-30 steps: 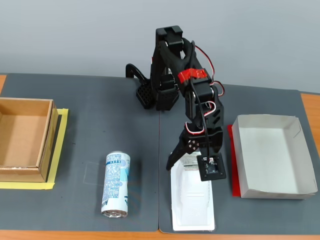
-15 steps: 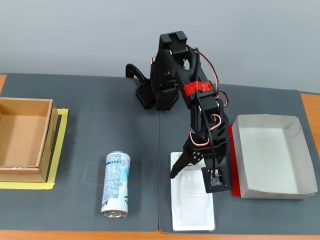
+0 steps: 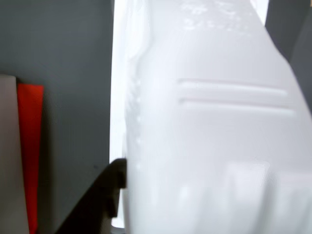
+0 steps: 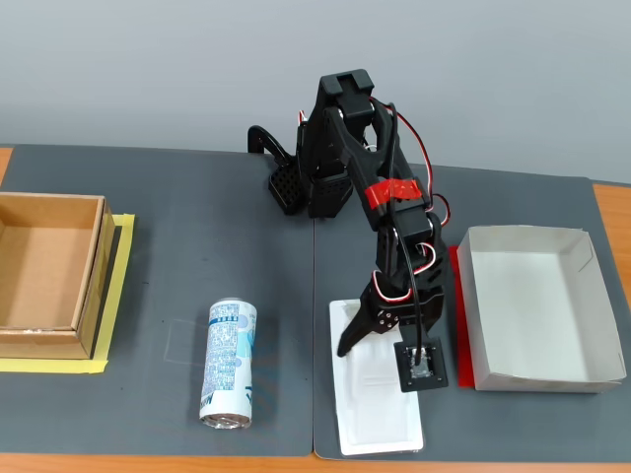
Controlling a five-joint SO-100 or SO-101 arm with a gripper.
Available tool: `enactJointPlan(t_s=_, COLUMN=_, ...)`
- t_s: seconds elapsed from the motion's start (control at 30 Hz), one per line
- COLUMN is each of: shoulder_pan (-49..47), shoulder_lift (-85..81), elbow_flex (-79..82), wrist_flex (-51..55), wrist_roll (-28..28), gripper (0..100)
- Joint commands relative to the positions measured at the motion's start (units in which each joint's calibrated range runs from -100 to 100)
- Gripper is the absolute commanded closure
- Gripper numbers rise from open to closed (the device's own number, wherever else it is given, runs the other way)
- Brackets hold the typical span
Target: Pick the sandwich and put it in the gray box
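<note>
Even bright light; blurred, overexposed wrist view.

A can [image 4: 229, 365] lies on its side on the dark bench [image 4: 197, 236], blue and white, its top toward the near edge. Well left, an open brown box [image 4: 44, 274] sits on yellow tape [image 4: 116, 296].
</note>
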Motion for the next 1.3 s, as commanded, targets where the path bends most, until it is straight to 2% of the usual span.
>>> enactJointPlan(t_s=0.0, shoulder_pan=0.6, shoulder_lift=-1.0, elbow_flex=-2.0, wrist_flex=-1.9, wrist_roll=0.0, gripper=76)
enactJointPlan(t_s=0.23, shoulder_pan=0.6, shoulder_lift=-1.4, elbow_flex=-2.5, wrist_flex=-2.8, wrist_roll=0.3, gripper=98)
enactJointPlan(t_s=0.97, shoulder_pan=-0.6, shoulder_lift=-23.1, elbow_flex=-2.6, wrist_flex=-2.2, wrist_roll=0.4, gripper=98)
enactJointPlan(t_s=1.27, shoulder_pan=-9.9, shoulder_lift=-30.1, elbow_flex=-3.5, wrist_flex=-3.9, wrist_roll=0.5, gripper=98)
